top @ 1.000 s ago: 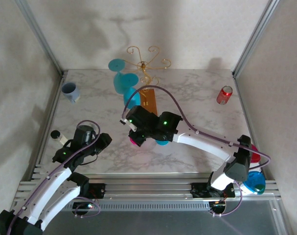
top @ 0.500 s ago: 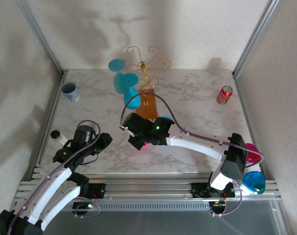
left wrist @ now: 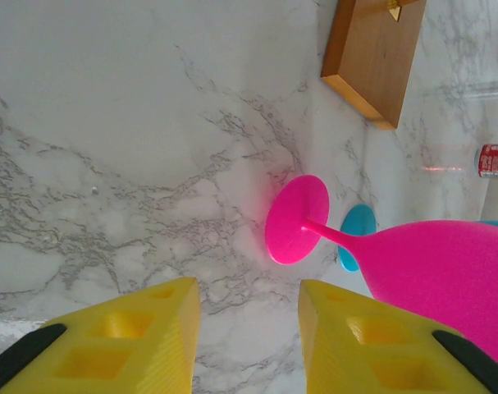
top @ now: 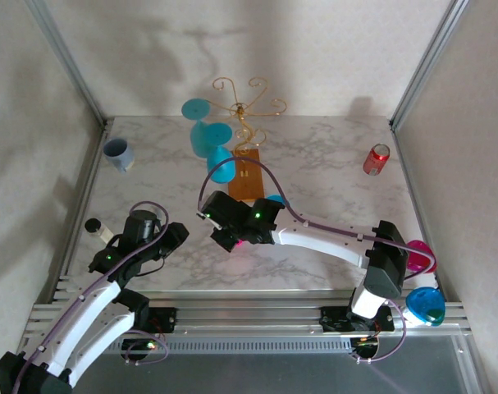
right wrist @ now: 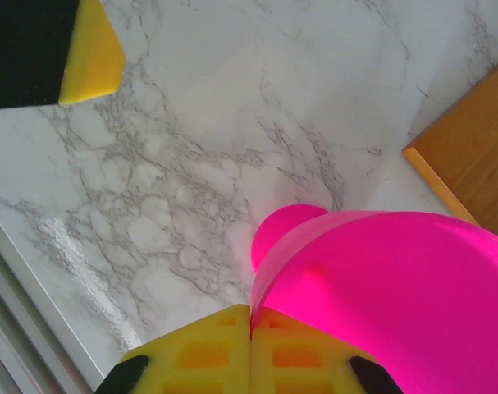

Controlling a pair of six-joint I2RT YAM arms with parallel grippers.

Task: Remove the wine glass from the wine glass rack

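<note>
The wine glass rack (top: 244, 108) is a gold wire stand on an orange-brown wooden base (top: 249, 174) at the back centre. Two blue wine glasses (top: 206, 131) hang from its left arms. A pink wine glass (right wrist: 380, 287) is off the rack, tilted over the marble in front of the base. My right gripper (right wrist: 250, 320) is shut on its rim. Its round foot (left wrist: 296, 217) points down at the tabletop; I cannot tell whether it touches. My left gripper (left wrist: 249, 328) is open and empty just left of that glass, a short gap from its foot.
A blue-grey mug (top: 119, 153) stands at the back left and a red can (top: 376, 159) at the back right. A pink glass (top: 421, 258) and a blue glass (top: 423, 304) sit by the right arm's base. A teal disc (left wrist: 357, 238) lies beyond the pink glass.
My right gripper has carried the pink glass a little left and toward the near edge, lower over the table. The left arm has stayed put.
</note>
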